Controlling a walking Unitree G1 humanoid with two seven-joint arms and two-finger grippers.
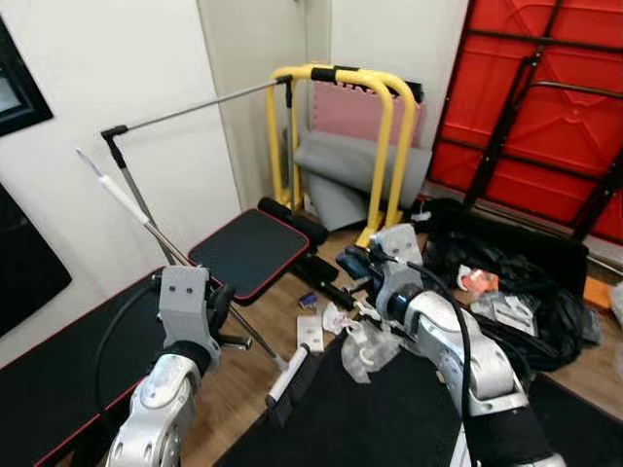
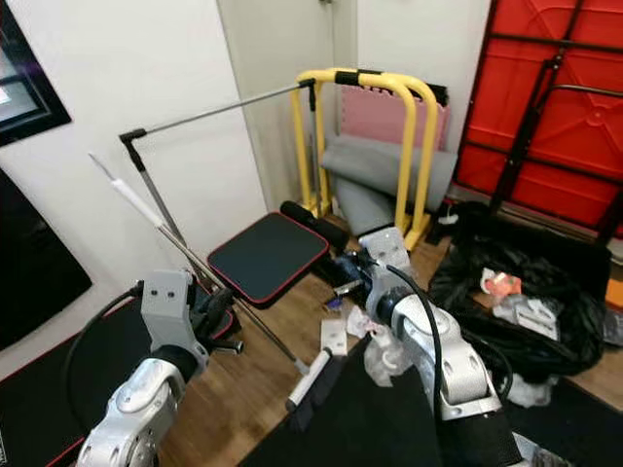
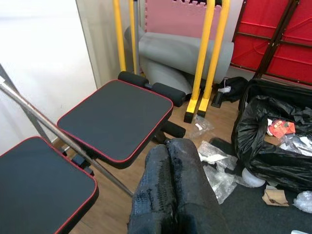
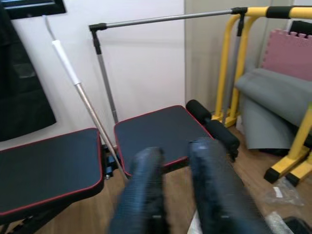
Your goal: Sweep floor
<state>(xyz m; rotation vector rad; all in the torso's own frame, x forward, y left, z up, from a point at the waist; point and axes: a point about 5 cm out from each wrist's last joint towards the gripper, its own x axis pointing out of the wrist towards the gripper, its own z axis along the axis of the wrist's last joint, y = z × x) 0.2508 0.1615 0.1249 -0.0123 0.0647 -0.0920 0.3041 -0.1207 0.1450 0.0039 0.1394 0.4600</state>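
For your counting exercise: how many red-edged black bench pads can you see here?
2. One pad lies nearer the yellow frame; the other pad lies beside it along the white wall. More may be hidden.

left tool (image 3: 168,195): raised, fingers pressed together | right tool (image 4: 178,187): raised, fingers apart

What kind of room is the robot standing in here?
Probably a home workout or storage room: a padded bench, a yellow exercise frame with a rolled grey mat, and a red folded table against the wall.
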